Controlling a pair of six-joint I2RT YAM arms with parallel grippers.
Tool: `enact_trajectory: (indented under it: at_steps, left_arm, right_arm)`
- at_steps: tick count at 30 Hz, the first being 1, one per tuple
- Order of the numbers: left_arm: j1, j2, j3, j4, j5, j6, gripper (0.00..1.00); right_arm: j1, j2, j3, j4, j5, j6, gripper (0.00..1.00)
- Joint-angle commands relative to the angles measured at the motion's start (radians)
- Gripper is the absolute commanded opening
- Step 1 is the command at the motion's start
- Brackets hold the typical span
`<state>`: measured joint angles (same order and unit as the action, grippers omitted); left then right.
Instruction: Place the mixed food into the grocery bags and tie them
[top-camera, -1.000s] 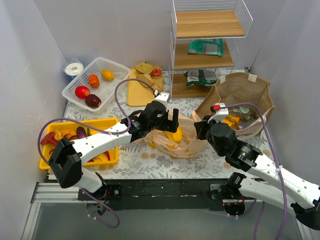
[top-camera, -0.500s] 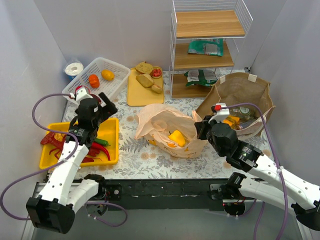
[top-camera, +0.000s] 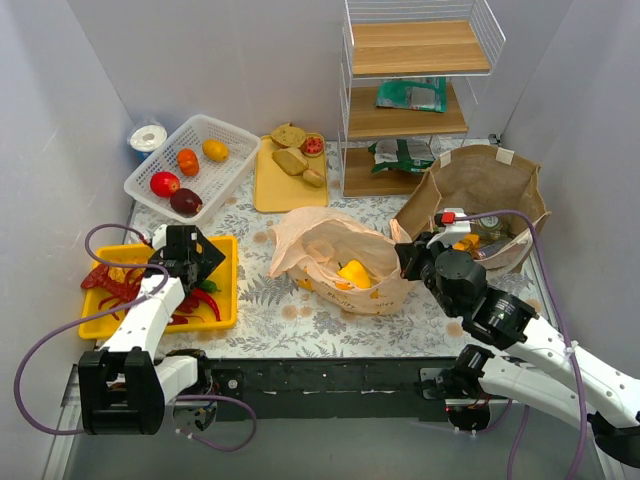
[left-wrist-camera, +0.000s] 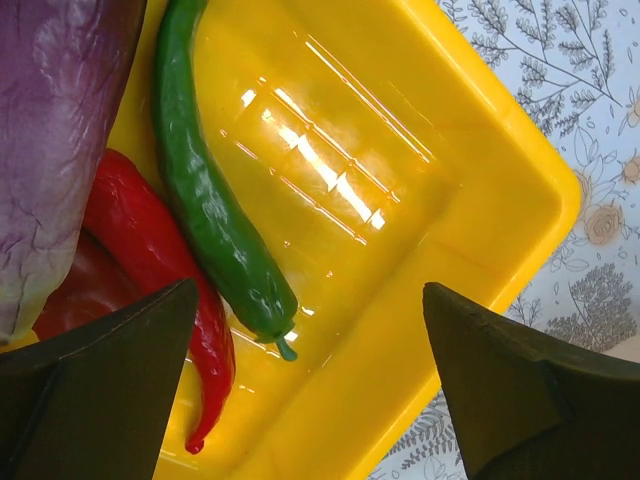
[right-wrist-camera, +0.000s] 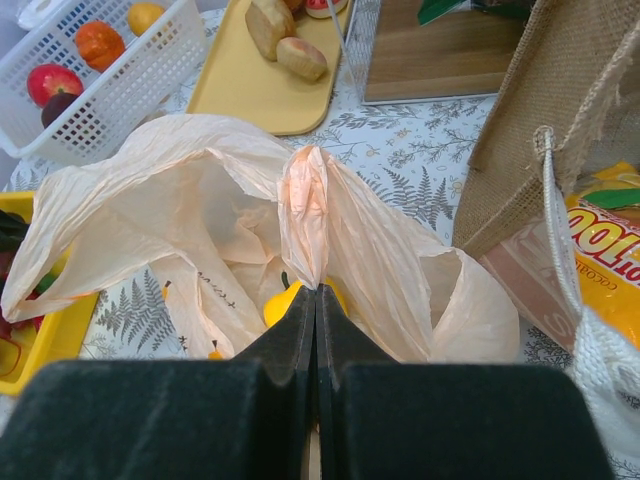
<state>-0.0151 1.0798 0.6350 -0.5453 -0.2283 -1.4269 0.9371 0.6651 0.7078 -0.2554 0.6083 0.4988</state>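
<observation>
Above chilli (left-wrist-camera: 215, 215) in tray (left-wrist-camera: 420, 190), left pincer (left-wrist-camera: 310, 298) apart; right pincer (right-wrist-camera: 317, 296) tight on peach bag (right-wrist-camera: 190, 195).

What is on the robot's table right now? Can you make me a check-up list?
Surface: flowery tablecloth, crowded.
Job's things: peach plastic bag open, yellow pepper inside; brown bag holds orange packet; green chili and red chili in yellow tray; bread pieces on cutting board.
Clutter: white basket of fruit; green packets on shelf rack.
Grippers: left gripper open over the tray; right gripper shut on the plastic bag's edge.
Cables: purple cables loop off both arms; one crosses the brown bag.
Surroundings: grey walls.
</observation>
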Motion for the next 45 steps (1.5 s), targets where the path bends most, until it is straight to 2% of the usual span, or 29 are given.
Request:
enact_trajectory:
  at_steps: [1,13,15,16,25,28,33,36,37,40,43,44,45]
  left_arm:
    - [0.048,0.022,-0.024,0.067,0.029,-0.035,0.94]
    - [0.07,0.137,-0.041,0.15,0.087,-0.05,0.82]
    - [0.07,0.144,-0.049,0.154,0.102,-0.056,0.78]
    - [0.07,0.137,-0.052,0.162,0.104,-0.061,0.72]
    - [0.07,0.109,-0.107,0.208,0.15,-0.09,0.56]
    - [0.07,0.1,-0.094,0.206,0.171,-0.073,0.42]
    - [0.07,-0.015,-0.054,0.205,0.294,0.063,0.28]
    - [0.067,-0.124,-0.025,0.18,0.351,0.17,0.25]
    - [0.066,-0.209,-0.015,0.167,0.356,0.187,0.25]
    - [0.031,-0.308,0.06,0.134,0.38,0.229,0.25]
    - [-0.124,-0.302,0.169,0.105,0.331,0.212,0.25]
    - [-0.244,-0.273,0.193,0.105,0.298,0.207,0.25]
    - [-0.309,-0.255,0.251,0.102,0.205,0.206,0.26]
  right_arm:
    - [0.0,-0.016,-0.005,0.004,0.039,0.007,0.01]
    - [0.0,-0.012,-0.007,0.013,0.027,0.009,0.01]
    - [0.0,-0.015,-0.005,0.013,0.027,0.011,0.01]
    - [0.0,-0.018,-0.005,0.013,0.027,0.011,0.01]
    - [0.0,-0.027,-0.008,0.01,0.025,0.012,0.01]
    - [0.0,-0.032,-0.011,0.008,0.027,0.012,0.01]
    - [0.0,-0.045,-0.013,0.002,0.033,0.012,0.01]
    - [0.0,-0.048,-0.011,-0.002,0.041,0.014,0.01]
    - [0.0,-0.047,-0.011,-0.004,0.041,0.014,0.01]
    - [0.0,-0.038,-0.004,-0.005,0.047,0.011,0.01]
    - [0.0,-0.022,0.012,-0.013,0.05,0.009,0.01]
    - [0.0,-0.015,0.013,-0.015,0.05,0.009,0.01]
    - [0.0,-0.012,0.015,-0.018,0.051,0.009,0.01]
